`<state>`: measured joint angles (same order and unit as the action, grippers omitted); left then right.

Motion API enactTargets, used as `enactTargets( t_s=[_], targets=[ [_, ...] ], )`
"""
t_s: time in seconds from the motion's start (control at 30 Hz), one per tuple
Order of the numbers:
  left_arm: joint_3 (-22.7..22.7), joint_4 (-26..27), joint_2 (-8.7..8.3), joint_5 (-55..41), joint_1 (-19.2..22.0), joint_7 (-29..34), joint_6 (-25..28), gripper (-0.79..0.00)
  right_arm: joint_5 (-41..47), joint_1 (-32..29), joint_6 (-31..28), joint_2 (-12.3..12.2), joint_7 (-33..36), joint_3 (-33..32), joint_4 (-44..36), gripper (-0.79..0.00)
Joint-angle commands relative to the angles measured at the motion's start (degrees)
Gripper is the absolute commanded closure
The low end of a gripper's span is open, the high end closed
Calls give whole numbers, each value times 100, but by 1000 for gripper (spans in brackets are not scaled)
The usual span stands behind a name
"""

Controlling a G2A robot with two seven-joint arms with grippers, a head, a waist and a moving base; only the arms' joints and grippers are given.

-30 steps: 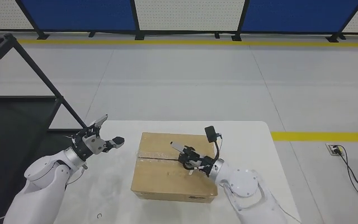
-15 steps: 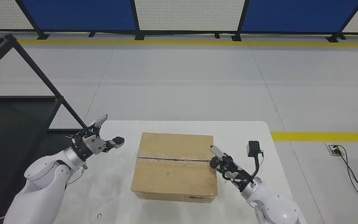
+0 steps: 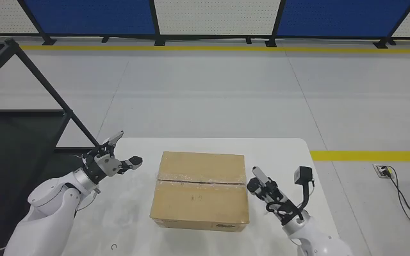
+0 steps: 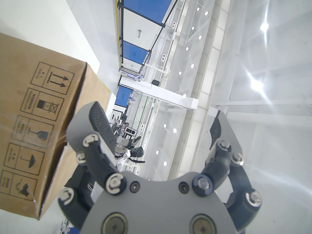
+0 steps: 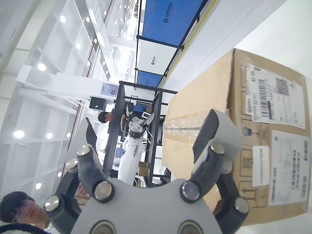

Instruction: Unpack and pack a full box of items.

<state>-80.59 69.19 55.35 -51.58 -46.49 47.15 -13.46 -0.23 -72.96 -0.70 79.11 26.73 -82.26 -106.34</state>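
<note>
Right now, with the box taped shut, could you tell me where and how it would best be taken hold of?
Probably by its two short ends, squeezed between both arms: the box looks wider than either gripper's open fingers, and its top offers no handle. The left gripper is beside one end, the right gripper beside the other, so each could come in from its own side.

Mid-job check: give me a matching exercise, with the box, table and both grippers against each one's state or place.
Things:
1. box
2. table
3. left gripper
4. right gripper

States:
A. open, at the box's stickered side
B. white, bearing the box
C. flaps closed, tape on the seam
D. open, at the box's side without stickers

Pairs: 1-C, 2-B, 3-D, 4-A.
</note>
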Motion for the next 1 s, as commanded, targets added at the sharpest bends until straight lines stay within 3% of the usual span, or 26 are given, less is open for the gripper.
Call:
enactTargets(
  t_s=[0.0, 0.2, 0.37, 0.63, 0.97],
  targets=[
    [0, 0, 0, 0, 0, 0, 0, -785, -29, 337, 101, 17, 66, 243, 273, -785],
    [0, 0, 0, 0, 0, 0, 0, -785, -213, 1250, 599, 76, 124, 808, 1056, -785],
    [0, 0, 0, 0, 0, 0, 0, -785, -113, 1524, 732, 94, 180, 938, 1505, -785],
    [0, 0, 0, 0, 0, 0, 0, -785, 90, 1328, 303, 55, 226, 807, 1409, -785],
    [0, 0, 0, 0, 0, 0, 0, -785, 254, 991, -908, 66, -911, 565, 852, -785]
  ],
)
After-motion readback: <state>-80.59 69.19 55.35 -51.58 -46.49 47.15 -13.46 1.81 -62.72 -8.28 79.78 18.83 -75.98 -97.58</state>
